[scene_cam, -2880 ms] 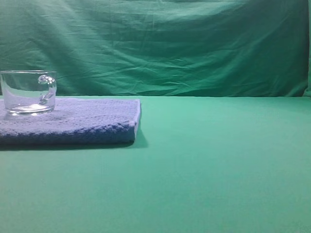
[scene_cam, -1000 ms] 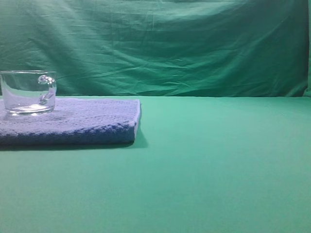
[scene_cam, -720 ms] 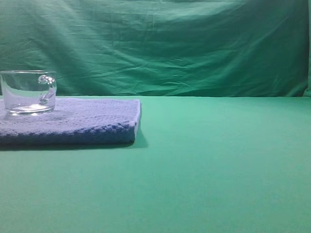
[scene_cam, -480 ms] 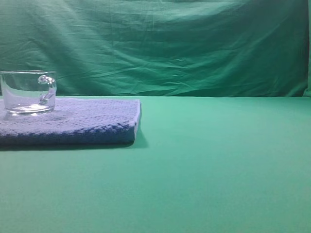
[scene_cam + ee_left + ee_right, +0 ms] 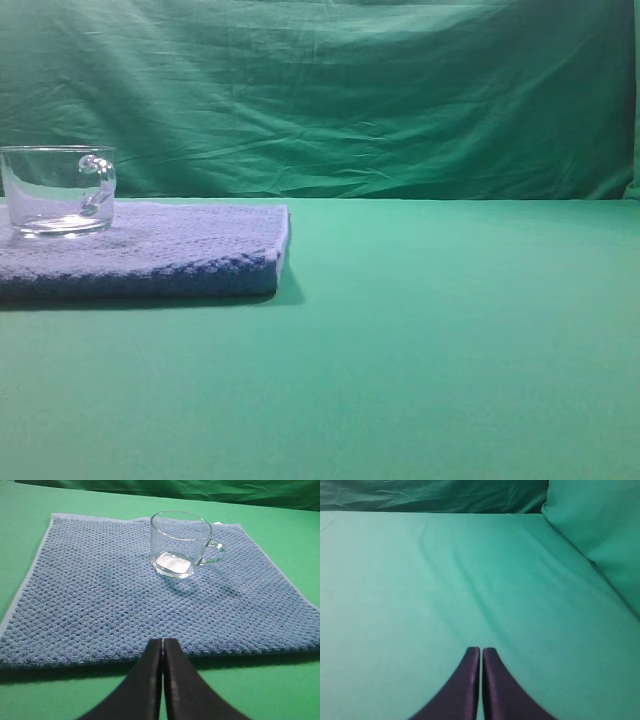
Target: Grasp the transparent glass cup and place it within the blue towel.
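A table (image 5: 450,350) draped in smooth green cloth carries a single thing directly on it, a flat folded blue towel (image 5: 170,255) with a nubby weave, lying toward its left side near the back.

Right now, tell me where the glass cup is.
The glass cup stands upright on the blue towel at the far left of the exterior view. In the left wrist view it sits toward the towel's far edge, handle pointing right, well beyond the closed left gripper.

Count check: one transparent glass cup (image 5: 181,543), one blue towel (image 5: 100,595), one green table cloth (image 5: 450,340), one green backdrop (image 5: 350,90), and two black grippers, left gripper (image 5: 163,645) and right gripper (image 5: 481,652).
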